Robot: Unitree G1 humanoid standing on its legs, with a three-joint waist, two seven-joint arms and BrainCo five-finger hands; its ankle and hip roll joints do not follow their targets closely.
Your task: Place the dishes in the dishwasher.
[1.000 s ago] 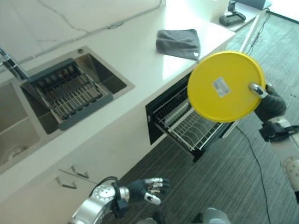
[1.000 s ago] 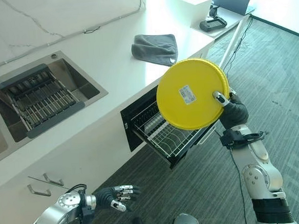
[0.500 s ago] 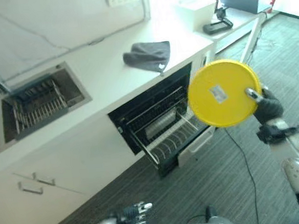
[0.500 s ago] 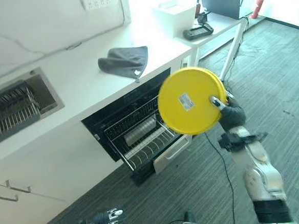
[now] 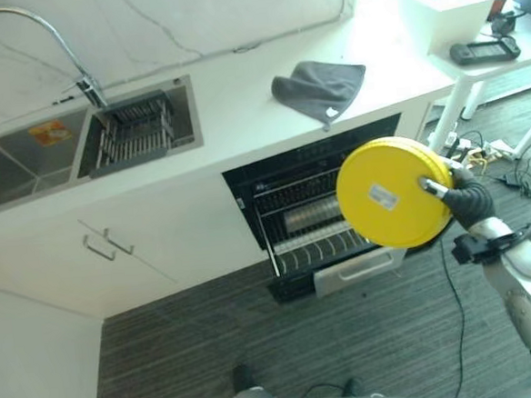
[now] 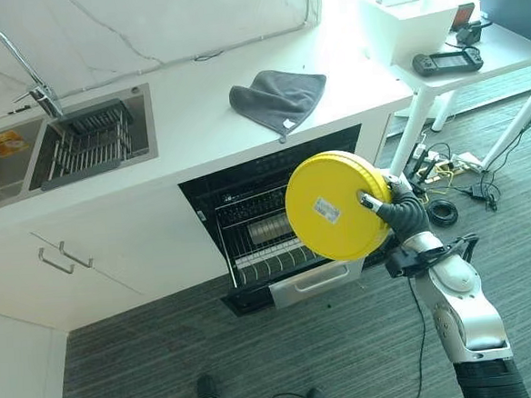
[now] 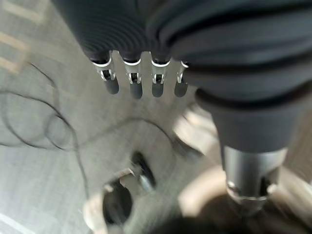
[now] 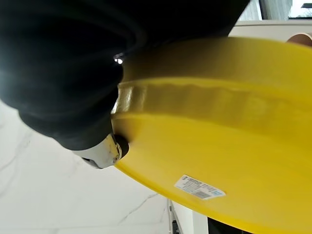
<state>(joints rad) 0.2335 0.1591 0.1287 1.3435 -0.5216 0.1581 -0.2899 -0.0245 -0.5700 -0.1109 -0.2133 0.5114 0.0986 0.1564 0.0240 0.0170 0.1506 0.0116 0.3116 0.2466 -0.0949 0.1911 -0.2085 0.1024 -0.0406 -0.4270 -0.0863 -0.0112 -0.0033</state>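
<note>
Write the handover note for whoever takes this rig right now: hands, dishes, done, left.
Right hand: shut on the yellow plate, pinching its rim, held up on edge in front of the open dishwasher.
Left hand: holds nothing, fingers relaxed, hanging over the floor.
Dishwasher: the rack is pulled out and has free slots.
Done: plate picked up and brought to the dishwasher.
Left: lower the plate into a rack slot and release it. A grey cloth lies on the counter above; leave it.

The right hand (image 5: 461,196) is raised, thumb and fingers pinching a yellow plate (image 5: 388,193). The left hand (image 7: 146,58) hangs with fingers (image 7: 134,83) extended.
</note>
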